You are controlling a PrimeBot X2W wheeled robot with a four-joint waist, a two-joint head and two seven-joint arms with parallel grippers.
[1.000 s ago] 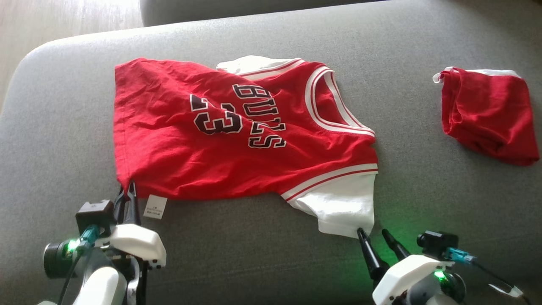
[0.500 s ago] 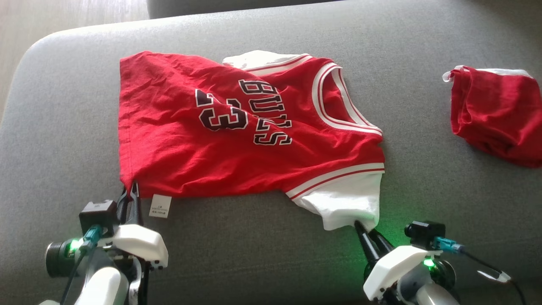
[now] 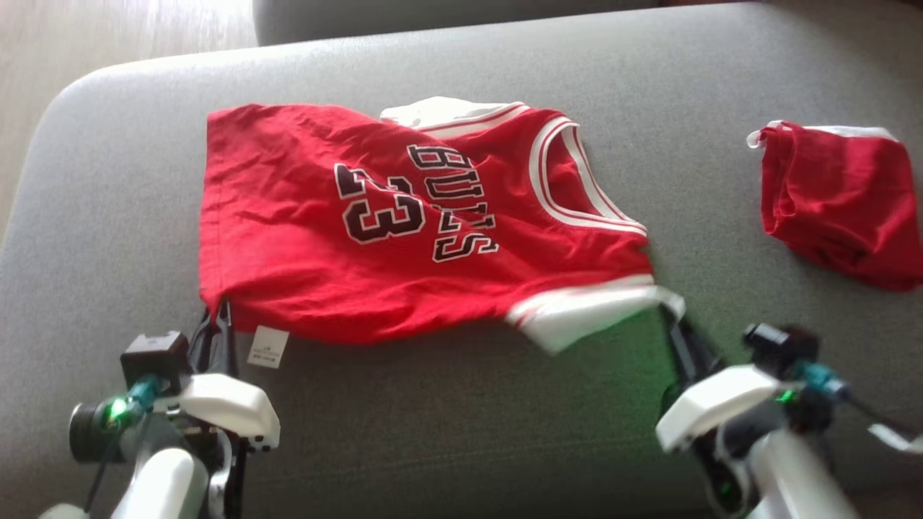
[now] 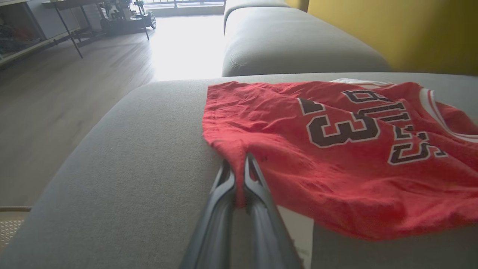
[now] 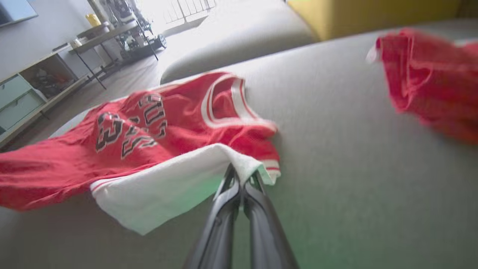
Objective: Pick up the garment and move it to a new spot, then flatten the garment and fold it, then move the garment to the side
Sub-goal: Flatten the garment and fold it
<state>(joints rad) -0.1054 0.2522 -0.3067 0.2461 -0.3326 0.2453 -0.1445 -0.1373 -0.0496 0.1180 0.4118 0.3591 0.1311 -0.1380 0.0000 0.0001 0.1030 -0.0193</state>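
Note:
A red jersey (image 3: 375,223) with a black "23" and white sleeves lies spread on the grey sofa cushion (image 3: 461,418). My left gripper (image 3: 216,317) is shut on its near hem corner, and the pinched red cloth (image 4: 239,149) bunches between the fingertips (image 4: 228,175) in the left wrist view. My right gripper (image 3: 674,317) is shut on the white sleeve (image 3: 577,321), which hangs lifted off the cushion; in the right wrist view the sleeve (image 5: 168,186) drapes over the closed tips (image 5: 242,175). A white label (image 3: 267,347) hangs below the hem.
A second red garment (image 3: 844,202), crumpled, lies at the right of the cushion. Another grey cushion (image 4: 291,41) stands behind, and wooden floor (image 3: 108,36) lies beyond the rounded left edge. A shelf and a table with clutter (image 5: 93,33) stand far off.
My right gripper closed on the white sleeve and pulled it up and to the right, lifting it off the cushion. The left gripper kept its hold on the hem. The head camera shifted slightly.

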